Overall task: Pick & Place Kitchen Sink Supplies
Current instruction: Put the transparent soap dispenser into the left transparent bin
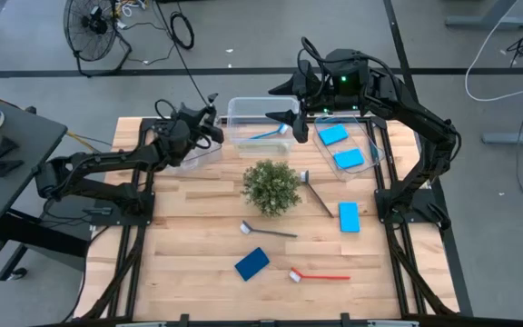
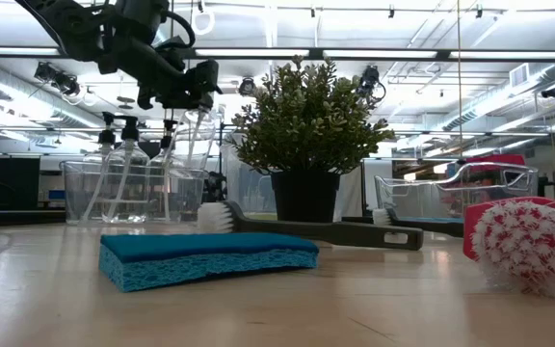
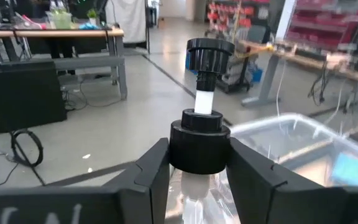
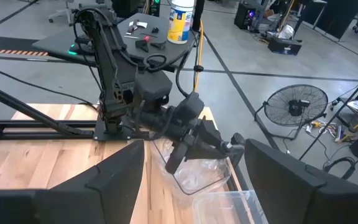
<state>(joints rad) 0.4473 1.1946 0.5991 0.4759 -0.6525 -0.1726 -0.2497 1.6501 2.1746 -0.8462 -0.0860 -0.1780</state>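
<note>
Step in hand, as I judge it: placing a bottle point(image 3: 199, 134) into the left bin point(image 1: 205, 151). The left gripper point(image 1: 209, 121) is clamped on the bottle's black collar, one finger either side, pump cap sticking up above. In the low view the bottle hangs over the left bin, which already has two or three bottles standing in it.

Next move likely calls for lowering the bottle into a free gap among those already standing, keeping it upright, then spreading the fingers. Risk: knocking over a neighbour on the way down.

The right gripper point(image 1: 291, 116) hovers at about 12 o'clock from the plant point(image 1: 271, 186), above the middle bin point(image 1: 243, 107), fingers spread wide, nothing between them.

Containers:
- Left bin, 10 o'clock from plant: clear bottles only, as far as I can tell.
- Middle bin, 12 o'clock: a blue brush point(image 1: 269, 134) lies in it.
- Right bin point(image 1: 379, 154), 2 o'clock: two sponges point(image 1: 333, 134).

Loose on the table point(image 1: 189, 236):
- grey brush point(image 1: 319, 193) at 3 o'clock, near the plant
- second grey brush point(image 1: 269, 231) at 6 o'clock
- sponge point(image 1: 349, 217) at 4 o'clock
- sponge point(image 1: 252, 263) at 6 o'clock, farther out
- red brush point(image 1: 319, 275) at 5 o'clock
</note>
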